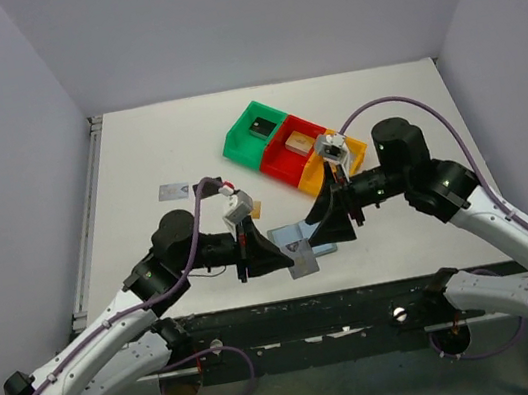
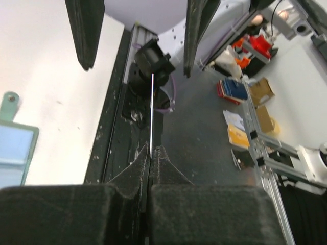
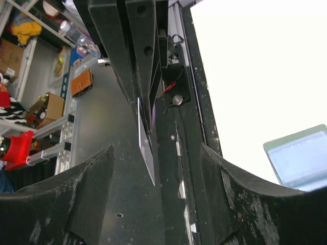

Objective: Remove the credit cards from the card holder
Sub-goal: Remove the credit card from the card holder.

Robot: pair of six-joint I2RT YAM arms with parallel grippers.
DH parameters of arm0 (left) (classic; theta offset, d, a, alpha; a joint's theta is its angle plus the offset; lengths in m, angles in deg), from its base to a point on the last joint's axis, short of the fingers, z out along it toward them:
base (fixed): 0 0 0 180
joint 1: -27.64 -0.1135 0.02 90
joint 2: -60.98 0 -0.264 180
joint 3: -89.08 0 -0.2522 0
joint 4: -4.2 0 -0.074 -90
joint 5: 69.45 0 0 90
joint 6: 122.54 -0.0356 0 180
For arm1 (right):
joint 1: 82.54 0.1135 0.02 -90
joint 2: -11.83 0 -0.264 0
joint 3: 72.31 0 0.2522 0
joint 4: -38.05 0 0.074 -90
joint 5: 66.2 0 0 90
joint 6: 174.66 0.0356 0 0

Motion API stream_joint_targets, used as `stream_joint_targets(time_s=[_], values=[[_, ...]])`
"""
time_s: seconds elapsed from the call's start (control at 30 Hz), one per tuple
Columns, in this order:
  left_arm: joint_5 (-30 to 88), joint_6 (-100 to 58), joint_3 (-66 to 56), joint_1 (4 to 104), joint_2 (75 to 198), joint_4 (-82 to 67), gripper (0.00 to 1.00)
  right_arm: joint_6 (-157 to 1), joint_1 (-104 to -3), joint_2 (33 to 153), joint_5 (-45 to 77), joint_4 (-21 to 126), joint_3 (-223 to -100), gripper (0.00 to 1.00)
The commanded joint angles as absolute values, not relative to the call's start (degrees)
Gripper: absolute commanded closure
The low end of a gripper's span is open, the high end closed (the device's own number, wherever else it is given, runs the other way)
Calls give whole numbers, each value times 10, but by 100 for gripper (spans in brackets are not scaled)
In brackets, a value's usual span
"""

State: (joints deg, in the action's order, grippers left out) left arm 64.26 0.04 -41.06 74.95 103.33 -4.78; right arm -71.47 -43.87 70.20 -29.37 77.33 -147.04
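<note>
My left gripper [image 1: 289, 254] is shut on a thin silver-grey credit card [image 1: 303, 260], held high above the table. In the left wrist view the card [image 2: 152, 102] shows edge-on as a bright line rising from the shut left gripper [image 2: 152, 150]. The grey-blue card holder [image 1: 296, 232] lies on the table between the two grippers, and it also shows at the left edge of that view [image 2: 13, 153]. My right gripper [image 1: 324, 232] stands open beside the holder, nothing between its fingers. From the right wrist, the card [image 3: 146, 145] hangs ahead of the open right gripper [image 3: 156, 153], with the holder [image 3: 301, 158] to the right.
Green [image 1: 255, 130], red [image 1: 289, 150] and orange [image 1: 337, 159] bins stand in a row at the back centre, with small items inside. A small grey card [image 1: 175, 191] lies flat on the table at the left. The black table frame [image 1: 362, 298] runs along the near edge.
</note>
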Motion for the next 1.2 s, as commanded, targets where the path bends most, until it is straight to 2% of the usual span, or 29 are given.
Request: stream_joint_targets(time_s=[0.0,0.13,0.27,0.73,0.93,1.03,1.07,1.1,1.17], values=[[707,-78,-366,750,1083,-218,100,-776,-434,729,-260,899,-1505,25],[722,-121,-328,762,1132,-268,100,-788,-432,735,-256,917,-1511,27],[724,-150,-292,771,1176,-299,100,-795,-423,749,-249,936,-1516,34],[719,-122,-283,776,1201,-245,100,-777,-385,757,-241,894,-1467,56],[717,-122,-283,776,1199,-248,100,-775,-379,763,-243,886,-1464,74],[700,-128,-281,776,1195,-256,100,-771,-379,762,-256,878,-1460,87],[692,-132,-280,776,1193,-263,95,-770,-378,761,-264,876,-1459,93],[685,-135,-280,776,1190,-267,86,-770,-378,759,-269,873,-1458,99],[662,-143,-279,776,1179,-277,57,-761,-379,750,-267,862,-1452,100]])
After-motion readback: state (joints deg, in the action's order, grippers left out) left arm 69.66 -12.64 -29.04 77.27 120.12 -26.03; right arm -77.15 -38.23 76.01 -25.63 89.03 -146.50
